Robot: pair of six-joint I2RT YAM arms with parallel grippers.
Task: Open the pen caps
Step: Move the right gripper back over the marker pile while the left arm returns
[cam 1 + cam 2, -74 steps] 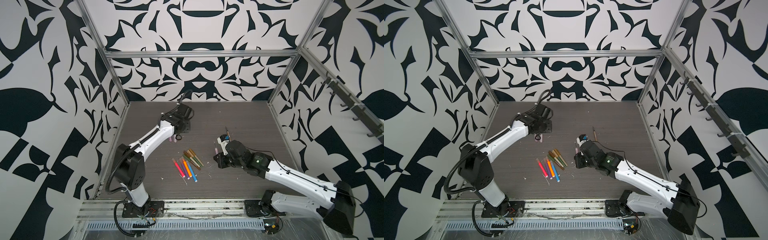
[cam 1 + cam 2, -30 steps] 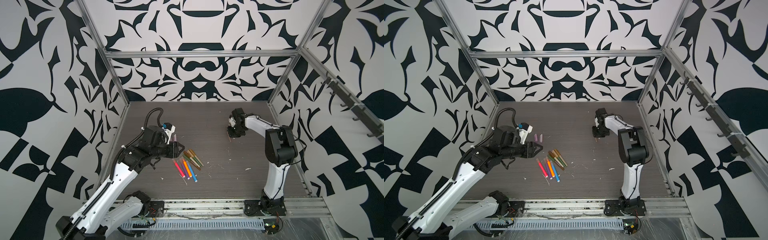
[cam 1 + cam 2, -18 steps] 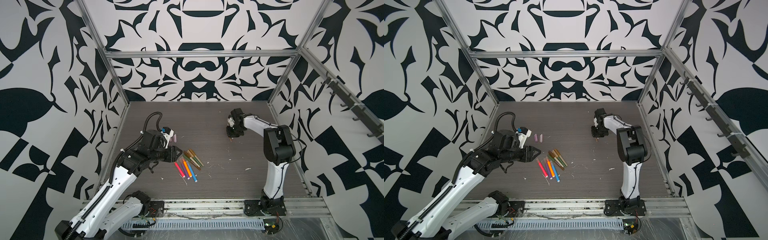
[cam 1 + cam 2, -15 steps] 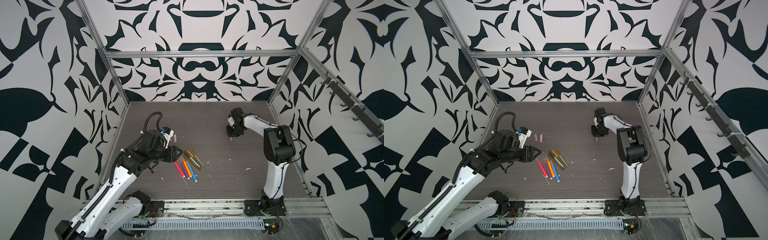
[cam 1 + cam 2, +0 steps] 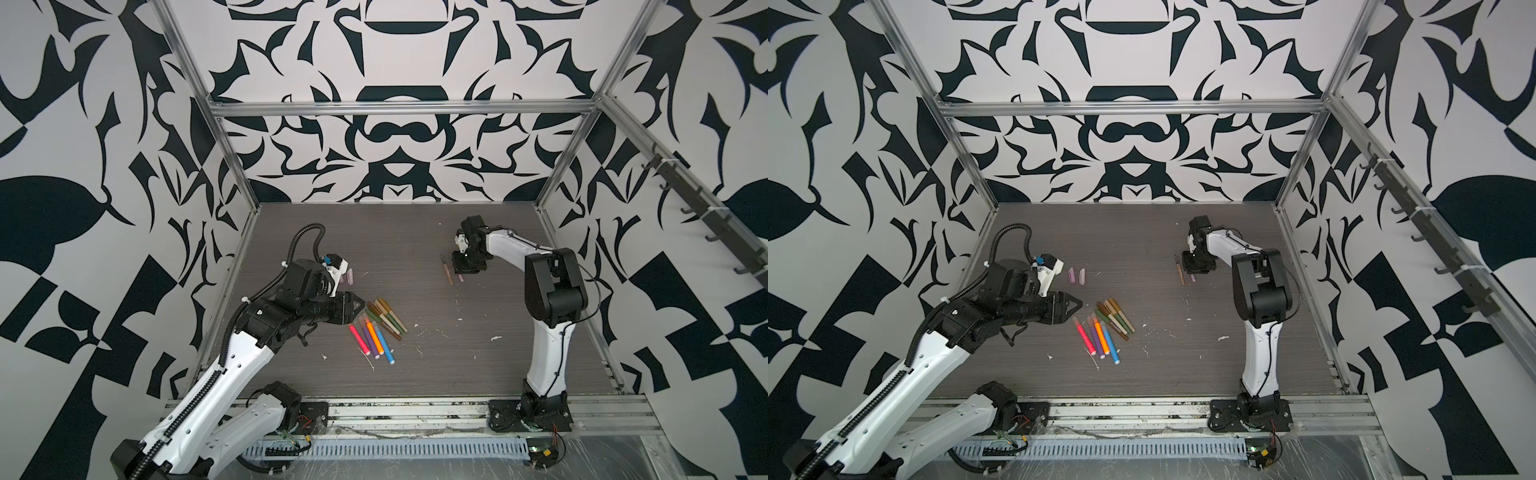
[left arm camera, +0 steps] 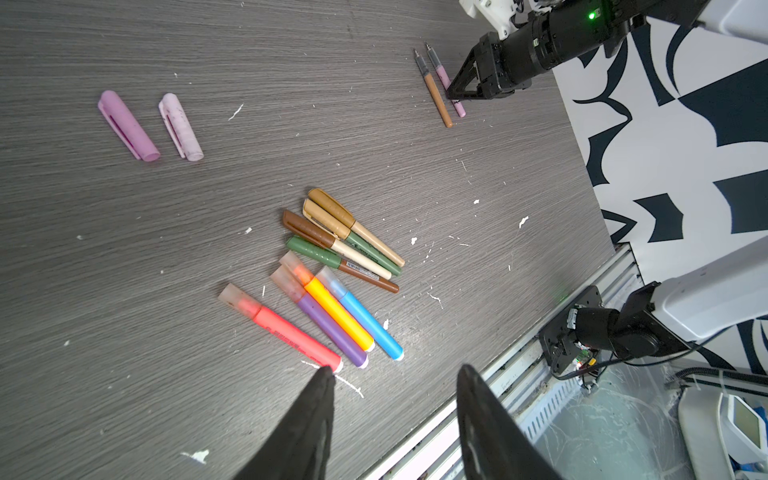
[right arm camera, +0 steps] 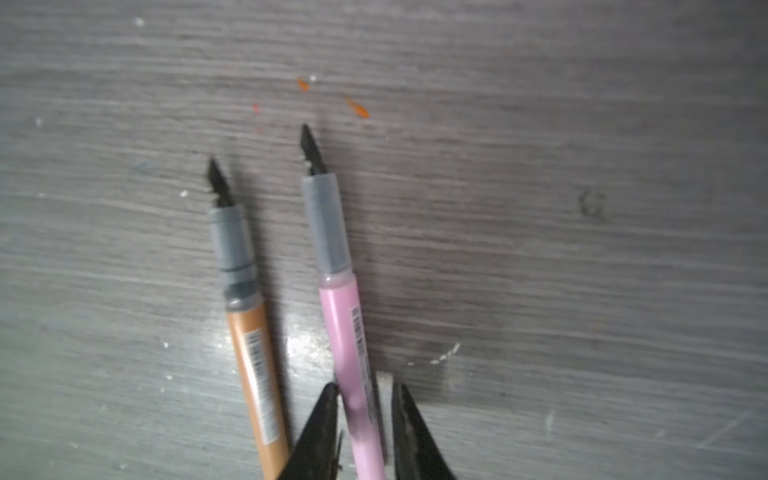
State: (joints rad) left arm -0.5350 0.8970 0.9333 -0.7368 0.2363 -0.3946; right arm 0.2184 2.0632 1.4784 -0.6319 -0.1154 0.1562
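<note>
Eight caps (image 6: pixel 330 206) sit on the clustered pens (image 6: pixel 336 316); my left pincer (image 6: pixel 395 370) hangs wide, empty, beside them. Far from them, my right pincer (image 7: pixel 365 387) loosely straddles a pink pen (image 7: pixel 338 320); lifting askew could drag it.

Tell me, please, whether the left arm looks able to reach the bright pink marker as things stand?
Probably yes. The left gripper is open and empty, close to the bright pink marker, which lies flat with nothing on it or between them; the right gripper is far off.
</note>
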